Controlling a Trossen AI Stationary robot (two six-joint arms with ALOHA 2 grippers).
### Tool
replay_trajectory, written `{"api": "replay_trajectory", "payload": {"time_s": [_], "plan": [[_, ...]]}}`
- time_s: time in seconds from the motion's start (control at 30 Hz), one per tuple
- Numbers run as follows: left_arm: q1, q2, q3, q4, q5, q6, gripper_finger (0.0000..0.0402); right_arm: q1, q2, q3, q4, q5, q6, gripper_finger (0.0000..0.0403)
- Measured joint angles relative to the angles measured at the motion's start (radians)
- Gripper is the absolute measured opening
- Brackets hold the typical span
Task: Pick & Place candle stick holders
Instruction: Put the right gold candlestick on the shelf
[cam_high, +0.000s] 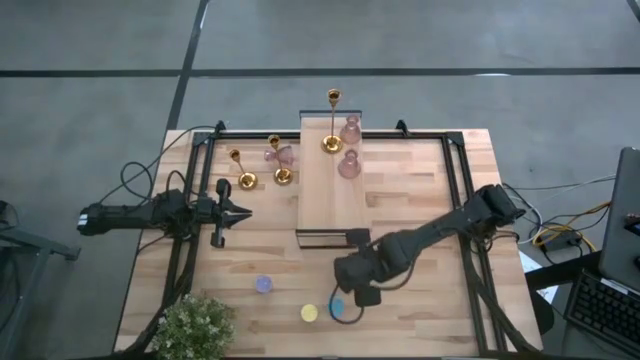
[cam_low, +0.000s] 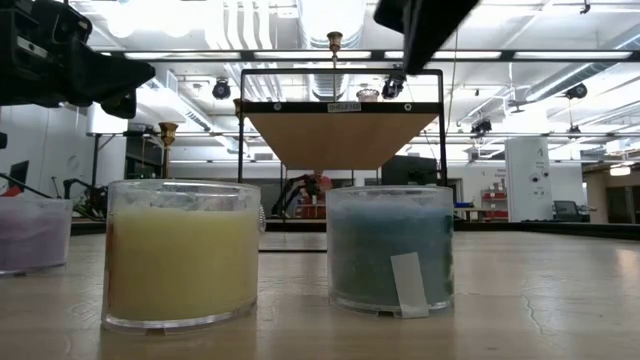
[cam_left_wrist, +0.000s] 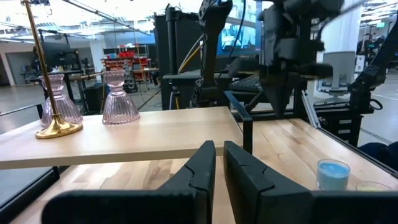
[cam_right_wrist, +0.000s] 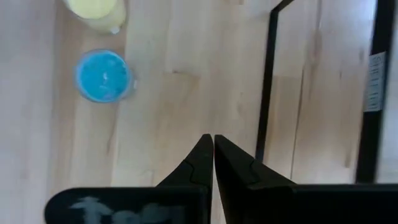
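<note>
1. A light wood surface (cam_high: 420, 200) seen from above, ringed by a black metal frame (cam_high: 455, 190); a long wooden block (cam_high: 330, 205) lies in the middle, running from the far edge towards the near side.
2. On the block's far end stand one gold holder (cam_high: 332, 125) and two pink holders (cam_high: 350, 148); these look already placed.
3. Left of the block, on the surface, two more gold holders (cam_high: 262, 170) stand close to a third pink holder (cam_high: 277, 155) lying on its side; by my reading they are not yet moved.
4. Near the front edge sit the purple cup (cam_high: 263, 284), the yellow cup (cam_high: 309, 313) and the blue cup (cam_high: 337, 308), apart from the block.
5. The right gripper (cam_right_wrist: 212, 149) hangs above the surface near the blue cup, fingers fully closed, holding nothing.
6. The left gripper (cam_high: 243, 211) waits at the left, just near of the gold holders, fingers nearly closed and empty.
7. A leafy plant (cam_high: 195, 328) fills the near left corner.
8. Open room: the block's near half is bare; the frame rails hem in both sides.
</note>
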Motion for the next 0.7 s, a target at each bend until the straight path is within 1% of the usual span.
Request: {"api": "replay_trajectory", "payload": {"time_s": [0.1,0.23,0.37,0.53,0.7], "plan": [[0.000,0.000,0.000,0.000,0.000,0.000,0.0037,0.040,-0.019,-0.065,0.063,0.065,0.016,0.0008],[0.000,0.000,0.000,0.000,0.000,0.000,0.0037,0.097,-0.091,-0.189,0.229,0.117,0.035,0.0008],[0.000,0.000,0.000,-0.001,0.000,0.000,0.0037,0.140,-0.199,-0.335,0.392,0.146,0.041,0.0008],[0.000,0.000,0.000,-0.004,0.000,0.000,0.0037,0.163,-0.342,-0.532,0.617,0.198,0.040,0.0008],[0.000,0.000,0.000,-0.005,0.000,0.000,0.0037,0.162,-0.466,-0.730,0.864,0.201,0.005,0.0008]]}}
